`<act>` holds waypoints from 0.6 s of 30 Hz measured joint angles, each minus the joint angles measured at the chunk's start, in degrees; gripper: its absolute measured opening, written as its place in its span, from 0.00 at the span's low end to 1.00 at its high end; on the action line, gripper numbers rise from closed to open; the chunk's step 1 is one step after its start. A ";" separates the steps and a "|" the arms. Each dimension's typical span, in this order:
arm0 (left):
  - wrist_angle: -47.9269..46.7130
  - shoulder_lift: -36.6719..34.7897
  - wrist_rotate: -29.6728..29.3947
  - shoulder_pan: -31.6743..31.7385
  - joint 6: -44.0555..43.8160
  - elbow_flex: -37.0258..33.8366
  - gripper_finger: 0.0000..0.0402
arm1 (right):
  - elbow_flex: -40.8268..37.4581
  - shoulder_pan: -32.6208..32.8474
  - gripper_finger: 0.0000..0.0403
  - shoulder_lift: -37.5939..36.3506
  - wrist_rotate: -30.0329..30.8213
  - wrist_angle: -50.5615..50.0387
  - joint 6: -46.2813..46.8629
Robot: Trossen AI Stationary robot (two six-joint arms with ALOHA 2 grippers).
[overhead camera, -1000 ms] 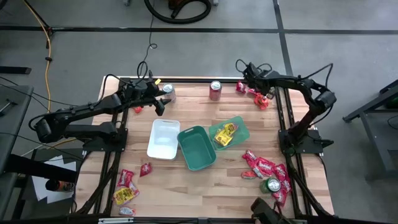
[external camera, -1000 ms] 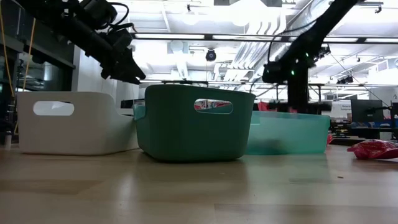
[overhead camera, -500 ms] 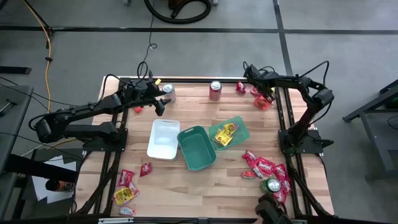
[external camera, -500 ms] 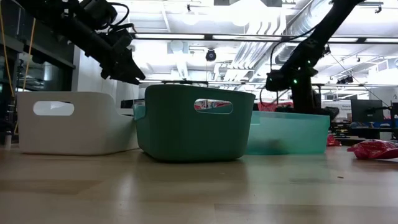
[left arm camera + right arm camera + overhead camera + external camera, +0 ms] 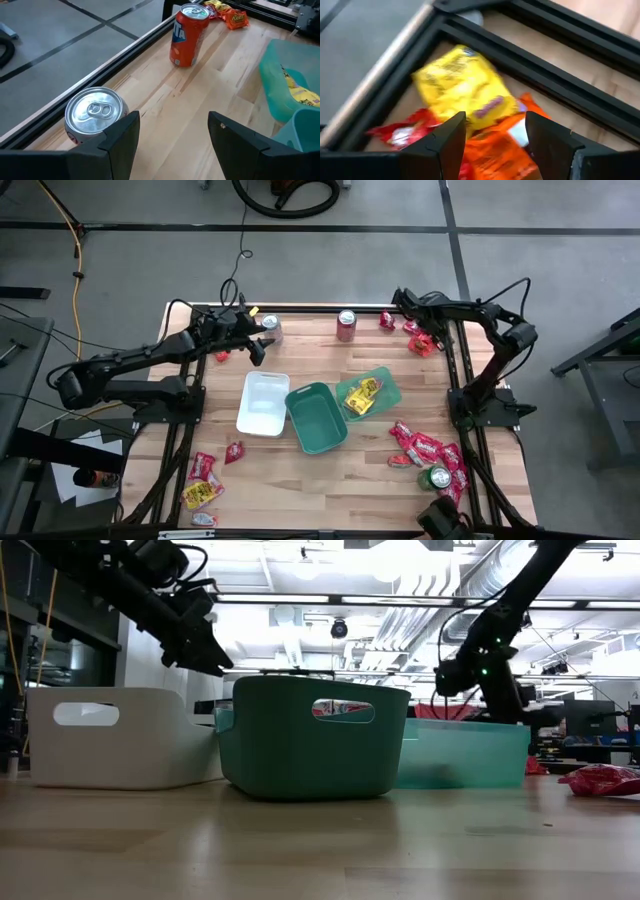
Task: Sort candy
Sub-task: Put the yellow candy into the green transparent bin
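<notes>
The candy lies in heaps. One heap [image 5: 422, 340] is at the far right corner; in the right wrist view it shows as a yellow packet [image 5: 465, 87] on orange packets [image 5: 495, 150] with a red packet [image 5: 395, 132] beside them. My right gripper [image 5: 495, 145] hangs open just above this heap, pointing steeply down. My left gripper [image 5: 258, 348] is held open above the far left of the table with nothing between its fingers; a silver can [image 5: 95, 112] stands just outside one finger. Yellow candy [image 5: 360, 393] lies in the light teal tray [image 5: 385, 380].
A white tray [image 5: 263, 402] and a dark green tray [image 5: 316, 418] stand mid-table next to the teal one. A red can [image 5: 346, 325] stands at the far edge. More candy lies near left [image 5: 203, 480] and near right [image 5: 430, 452], where a green can [image 5: 437, 477] stands.
My right gripper has gone toward the table's right edge and down, closer to the candy heap at the far right corner. Its wrist has rolled and tipped further away from straight down. Its fingers have stayed open.
</notes>
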 joint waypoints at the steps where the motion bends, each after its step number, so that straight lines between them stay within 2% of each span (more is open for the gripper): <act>1: -0.02 0.27 -0.02 -0.02 0.20 0.00 0.55 | -0.78 -0.19 0.50 0.00 -0.06 0.45 1.32; 7: -0.16 3.09 -0.05 -0.02 0.50 0.00 0.55 | -1.13 0.19 0.49 0.00 3.44 1.05 6.06; 12: -0.14 5.84 0.48 -0.02 -0.88 -0.02 0.55 | -1.11 0.37 0.49 1.08 0.50 3.05 5.99; 18: -0.13 7.05 3.56 -0.04 -1.16 -0.02 0.55 | 0.94 2.03 0.49 5.75 -1.18 1.54 8.89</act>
